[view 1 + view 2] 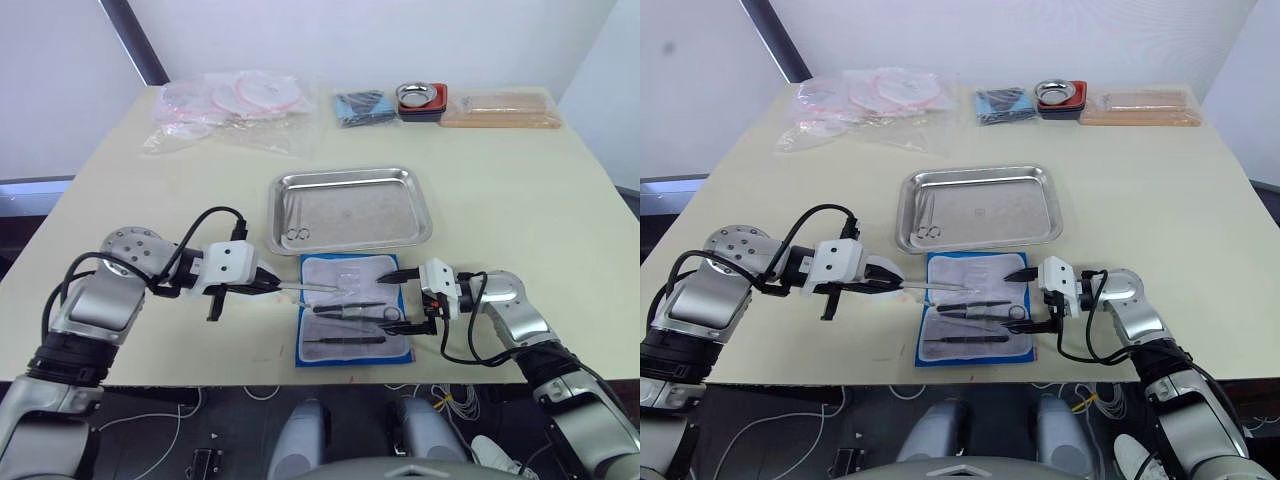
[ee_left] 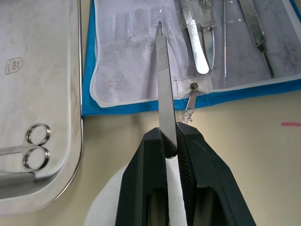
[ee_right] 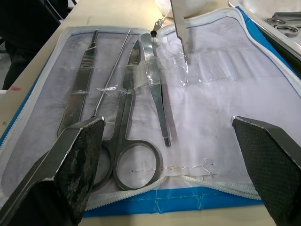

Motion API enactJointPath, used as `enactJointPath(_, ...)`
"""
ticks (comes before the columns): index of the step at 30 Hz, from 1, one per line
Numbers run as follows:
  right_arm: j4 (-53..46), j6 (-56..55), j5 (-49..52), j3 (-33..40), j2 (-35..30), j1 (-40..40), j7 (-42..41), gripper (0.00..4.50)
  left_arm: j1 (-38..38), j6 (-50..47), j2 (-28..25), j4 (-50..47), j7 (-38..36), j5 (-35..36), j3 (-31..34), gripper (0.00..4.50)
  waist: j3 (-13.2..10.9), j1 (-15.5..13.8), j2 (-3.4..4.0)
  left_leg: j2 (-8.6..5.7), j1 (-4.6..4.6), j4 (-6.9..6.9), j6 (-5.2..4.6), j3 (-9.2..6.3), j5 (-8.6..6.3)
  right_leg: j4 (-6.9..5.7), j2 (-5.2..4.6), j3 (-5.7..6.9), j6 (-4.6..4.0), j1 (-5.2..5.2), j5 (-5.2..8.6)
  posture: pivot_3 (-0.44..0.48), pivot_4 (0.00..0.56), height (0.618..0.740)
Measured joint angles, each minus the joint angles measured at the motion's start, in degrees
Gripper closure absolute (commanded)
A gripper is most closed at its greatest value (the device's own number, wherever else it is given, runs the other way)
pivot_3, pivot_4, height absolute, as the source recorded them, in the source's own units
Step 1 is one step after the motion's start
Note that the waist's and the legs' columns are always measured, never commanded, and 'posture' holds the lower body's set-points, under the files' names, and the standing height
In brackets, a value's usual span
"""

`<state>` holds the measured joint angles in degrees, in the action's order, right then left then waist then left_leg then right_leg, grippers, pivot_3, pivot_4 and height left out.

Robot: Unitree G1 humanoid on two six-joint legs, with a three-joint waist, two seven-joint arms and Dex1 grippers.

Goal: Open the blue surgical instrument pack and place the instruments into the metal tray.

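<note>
The blue surgical instrument pack (image 1: 352,312) lies unzipped and flat near the table's front edge, whitish lining up. Several instruments (image 3: 133,108) rest in it: ring-handled scissors, tweezers, a thin probe and a flat handle. My left gripper (image 1: 268,284) is shut on a flat scalpel handle, whose tip hangs over the pack's lining at its left side. At the pack's right side my right gripper (image 3: 167,123) stands open, its fingers (image 3: 77,157) wide apart over the lining. Just behind the pack sits the metal tray (image 1: 350,212) with one pair of scissors (image 2: 34,147) in its near left corner.
Along the far edge lie clear plastic bags (image 1: 235,105), a small blue packet (image 1: 362,106), a steel bowl on a red base (image 1: 420,97) and a tan flat box (image 1: 500,110). The pack's near side lies close to the table's front edge.
</note>
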<state>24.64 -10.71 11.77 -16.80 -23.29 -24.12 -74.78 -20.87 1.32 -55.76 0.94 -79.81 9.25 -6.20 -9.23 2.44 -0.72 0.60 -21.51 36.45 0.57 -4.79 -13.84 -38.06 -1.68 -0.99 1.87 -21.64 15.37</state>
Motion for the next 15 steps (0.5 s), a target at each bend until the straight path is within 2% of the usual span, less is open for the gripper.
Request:
enactJointPath(11, 0.18, -0.08, -0.01, -0.09, 0.02, -0.12, -0.23, 0.00, 1.16, -4.01, -1.09, -3.35, 0.85, 3.70, 4.35, 4.45, 0.01, -0.02, -0.01, 0.02, 0.02, -0.01, 0.00, 0.00, 0.00, 0.00, 0.02, 0.00, 0.00, 0.00, 0.00, 0.000, 0.150, 0.740)
enactJointPath(14, 0.60, -0.14, -0.01, -0.18, 0.07, -0.42, -0.37, 0.00, 1.60, -5.69, -1.00, -4.50, 1.75, 4.56, 5.22, 4.45, 0.01, -0.01, -0.01, 0.02, 0.03, -0.01, 0.00, 0.03, 0.00, 0.00, 0.01, -0.02, 0.01, 0.00, 0.00, 0.000, 0.150, 0.740)
enactJointPath(15, 0.90, -0.31, -0.01, -0.19, 0.13, -0.59, -0.50, 0.00, 1.65, -8.73, 0.32, -5.35, 4.07, 5.98, 5.93, 4.45, 0.01, -0.04, -0.01, 0.02, 0.04, -0.01, 0.00, 0.03, 0.00, -0.01, 0.02, -0.02, 0.04, 0.02, 0.02, 0.000, 0.150, 0.740)
